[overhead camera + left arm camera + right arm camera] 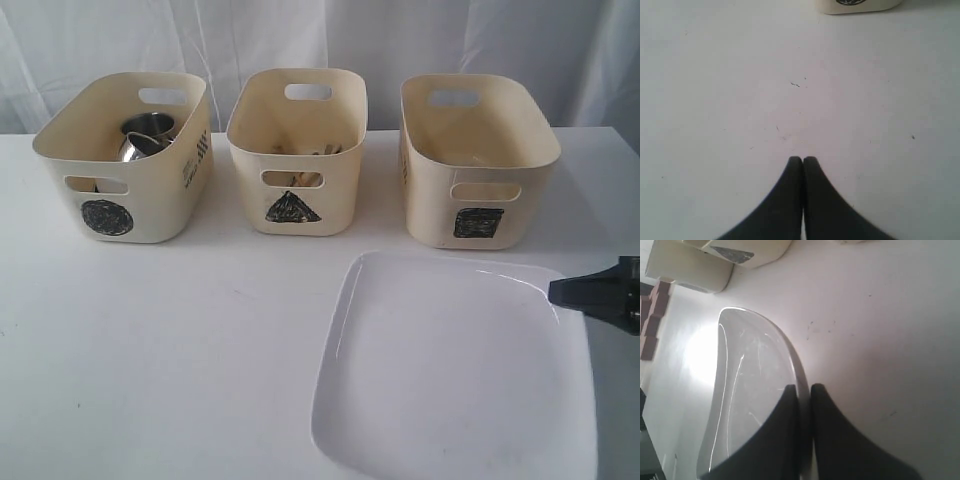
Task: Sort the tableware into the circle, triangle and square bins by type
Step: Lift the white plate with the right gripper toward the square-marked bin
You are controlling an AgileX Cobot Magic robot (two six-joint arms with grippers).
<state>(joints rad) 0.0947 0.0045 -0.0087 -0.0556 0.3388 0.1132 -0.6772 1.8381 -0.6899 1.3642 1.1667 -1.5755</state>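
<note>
Pinched the rim of the white plate [450, 380] with right end effector [804, 387] near the square bin [478, 160], with left end effector [803, 159] closed above the counter [740, 75].

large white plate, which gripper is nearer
Right. The right gripper grips the rim of the large white plate; the left gripper is shut over the table, apart from it.
</note>
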